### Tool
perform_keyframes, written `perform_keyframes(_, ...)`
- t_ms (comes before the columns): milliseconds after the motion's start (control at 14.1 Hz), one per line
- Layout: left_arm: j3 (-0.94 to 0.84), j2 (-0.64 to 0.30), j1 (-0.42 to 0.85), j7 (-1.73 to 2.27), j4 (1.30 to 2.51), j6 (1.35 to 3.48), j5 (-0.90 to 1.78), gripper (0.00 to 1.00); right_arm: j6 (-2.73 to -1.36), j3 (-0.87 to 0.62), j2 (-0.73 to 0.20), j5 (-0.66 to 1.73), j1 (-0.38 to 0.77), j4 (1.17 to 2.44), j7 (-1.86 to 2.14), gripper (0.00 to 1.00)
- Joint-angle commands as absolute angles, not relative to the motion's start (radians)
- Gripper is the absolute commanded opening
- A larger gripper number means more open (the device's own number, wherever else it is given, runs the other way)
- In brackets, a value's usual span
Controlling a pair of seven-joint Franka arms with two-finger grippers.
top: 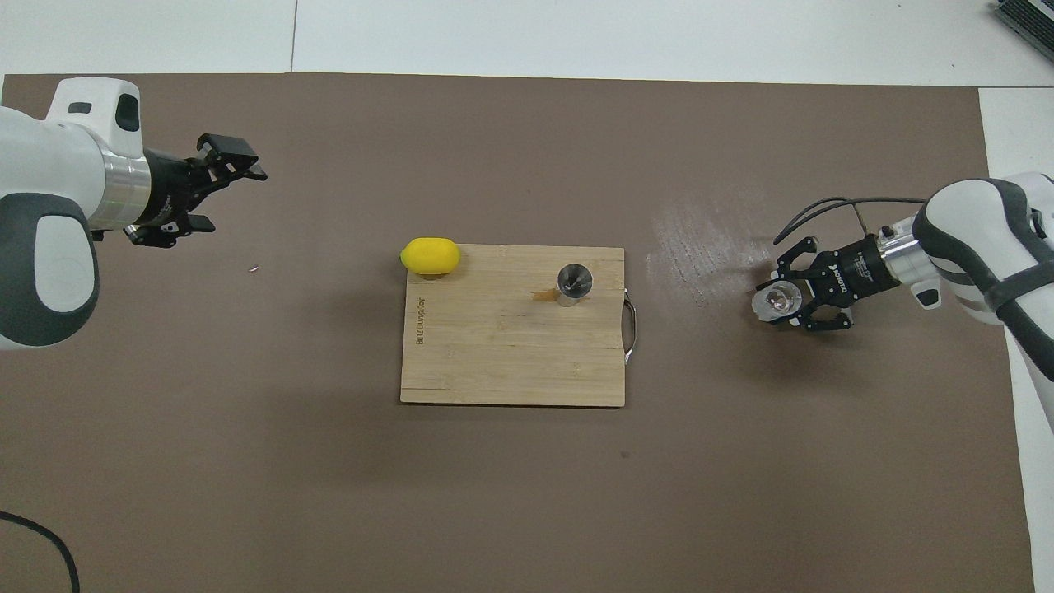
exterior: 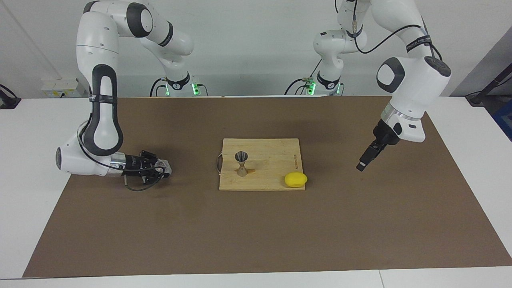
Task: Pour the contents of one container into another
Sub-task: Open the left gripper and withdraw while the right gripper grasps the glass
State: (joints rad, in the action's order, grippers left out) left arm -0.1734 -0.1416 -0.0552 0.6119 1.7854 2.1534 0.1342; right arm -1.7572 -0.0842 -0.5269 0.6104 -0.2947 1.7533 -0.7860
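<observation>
The clear glass cup (exterior: pixel 165 167) is low over the brown mat at the right arm's end of the table, and my right gripper (exterior: pixel 161 170) is closing on it. In the overhead view the cup (top: pixel 777 300) sits between that gripper's fingers (top: pixel 782 303). I cannot tell whether the cup touches the mat. The steel jigger (exterior: pixel 242 163) stands upright on the wooden cutting board (exterior: pixel 272 160), also seen from above (top: pixel 574 282). My left gripper (exterior: pixel 361 166) hangs open and empty over the mat at the left arm's end (top: pixel 224 191), moving.
A yellow lemon (exterior: pixel 296 179) lies at the board's corner farthest from the robots, toward the left arm's end (top: pixel 430 255). The board (top: pixel 510 354) has a metal handle (top: pixel 631 329) on the side toward the right arm. A small brownish mark (top: pixel 543 294) lies beside the jigger.
</observation>
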Motion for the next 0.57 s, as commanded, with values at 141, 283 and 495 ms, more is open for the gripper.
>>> perform_keyframes(141, -0.181, -0.117, -0.112, 0.245, 1.709, 1.929, 0.021, 1.0, -1.775, -0.087, -0.425, 0.644, -0.269, 1.787, -0.934, 0.43)
perform_keyframes(283, -0.181, -0.071, -0.114, 0.119, 1.71, 1.847, -0.011, 1.0, -1.782, -0.087, -0.411, 0.647, -0.247, 1.787, -0.969, 0.41)
perform_keyframes(495, -0.183, -0.012, -0.101, 0.078, 1.709, 1.726, -0.038, 1.0, -1.795, -0.087, -0.408, 0.649, -0.247, 1.795, -0.971, 0.37)
